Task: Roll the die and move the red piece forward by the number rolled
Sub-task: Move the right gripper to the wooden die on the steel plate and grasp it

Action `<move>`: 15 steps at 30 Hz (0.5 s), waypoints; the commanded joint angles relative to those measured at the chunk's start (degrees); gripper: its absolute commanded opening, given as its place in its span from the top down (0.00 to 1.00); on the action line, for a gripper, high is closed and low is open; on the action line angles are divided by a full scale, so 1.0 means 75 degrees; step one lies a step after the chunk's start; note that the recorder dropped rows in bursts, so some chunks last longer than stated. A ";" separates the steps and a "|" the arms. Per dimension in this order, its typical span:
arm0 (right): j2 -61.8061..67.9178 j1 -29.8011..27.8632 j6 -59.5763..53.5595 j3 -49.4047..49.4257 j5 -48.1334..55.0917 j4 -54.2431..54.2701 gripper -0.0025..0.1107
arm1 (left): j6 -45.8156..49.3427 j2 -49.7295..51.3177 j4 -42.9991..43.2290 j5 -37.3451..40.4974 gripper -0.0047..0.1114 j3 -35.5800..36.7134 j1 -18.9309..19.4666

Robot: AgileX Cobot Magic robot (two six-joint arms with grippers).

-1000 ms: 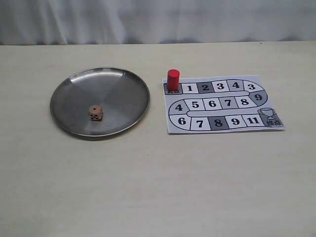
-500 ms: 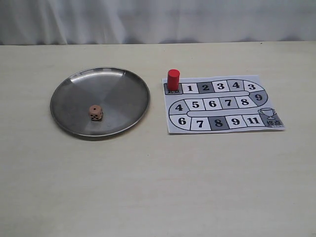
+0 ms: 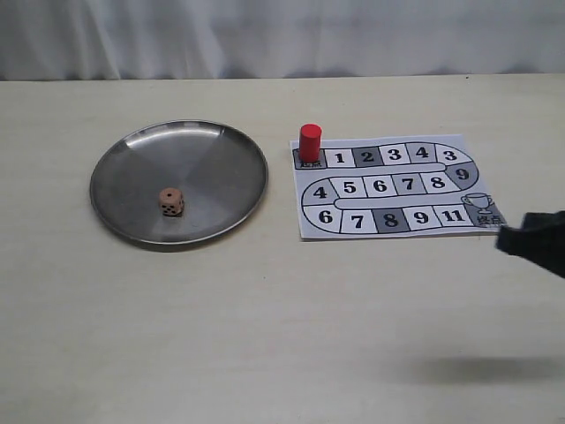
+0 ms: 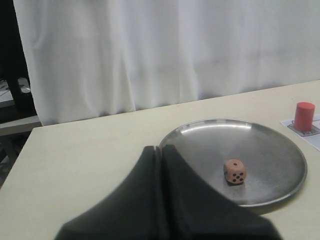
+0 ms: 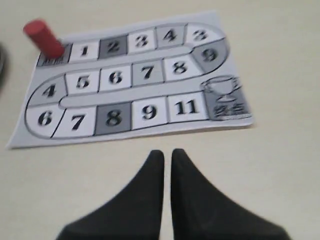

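Observation:
The die (image 3: 171, 201) lies inside the steel plate (image 3: 115, 159), left of its middle. In the left wrist view the die (image 4: 234, 171) shows one pip on top and five on a side. The red piece (image 3: 310, 142) stands upright on the dark start square at the board's (image 3: 397, 205) far left corner. My left gripper (image 4: 160, 149) is shut and empty, short of the plate's rim (image 4: 280, 145). My right gripper (image 3: 503, 240) enters at the right edge, near the board's trophy corner. In its wrist view the right gripper (image 5: 167, 152) is shut with only a sliver between its tips, just off the board (image 5: 135, 80), far from the red piece (image 5: 43, 38).
A white curtain (image 3: 282, 35) hangs behind the table's far edge. The pale tabletop (image 3: 265, 336) stretches in front of plate and board. The red piece (image 4: 304, 116) shows beyond the plate in the left wrist view.
My right gripper has come into the exterior view from the right edge, casting a shadow on the table below it. The die, the red piece and the plate have not moved.

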 commanded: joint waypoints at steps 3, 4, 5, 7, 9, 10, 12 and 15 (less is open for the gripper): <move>0.2703 0.2183 -0.0033 -0.1721 -0.0189 -0.0086 0.93 | -0.0018 -0.0008 -0.0029 -0.0065 0.96 0.0013 -0.0004; 0.3106 0.2480 -0.0033 -0.2144 -0.0133 -0.0086 0.90 | -0.0018 -0.0008 -0.0029 -0.0065 0.96 0.0013 -0.0004; 0.3503 0.2745 -0.0033 -0.2604 -0.0006 -0.0086 0.85 | -0.0018 -0.0008 -0.0029 -0.0065 0.96 0.0013 -0.0004; 0.4195 0.3152 -0.0033 -0.3509 0.0412 -0.0086 0.74 | -0.0018 -0.0008 -0.0029 -0.0065 0.96 0.0013 -0.0004; 0.4950 0.3552 -0.0321 -0.4562 0.0991 -0.0145 0.61 | -0.0018 -0.0008 -0.0029 -0.0065 0.96 0.0013 -0.0004; 0.5251 0.3698 -0.0522 -0.4973 0.1267 -0.0145 0.56 | -0.0018 -0.0008 -0.0029 -0.0065 0.96 0.0013 -0.0004; 0.5972 0.4012 -0.0577 -0.5982 0.1632 -0.0145 0.47 | -0.0018 -0.0008 -0.0029 -0.0065 0.96 0.0013 -0.0004; 0.6902 0.4334 -0.0631 -0.7464 0.2139 -0.0145 0.39 | -0.0018 -0.0008 -0.0029 -0.0065 0.96 0.0013 -0.0004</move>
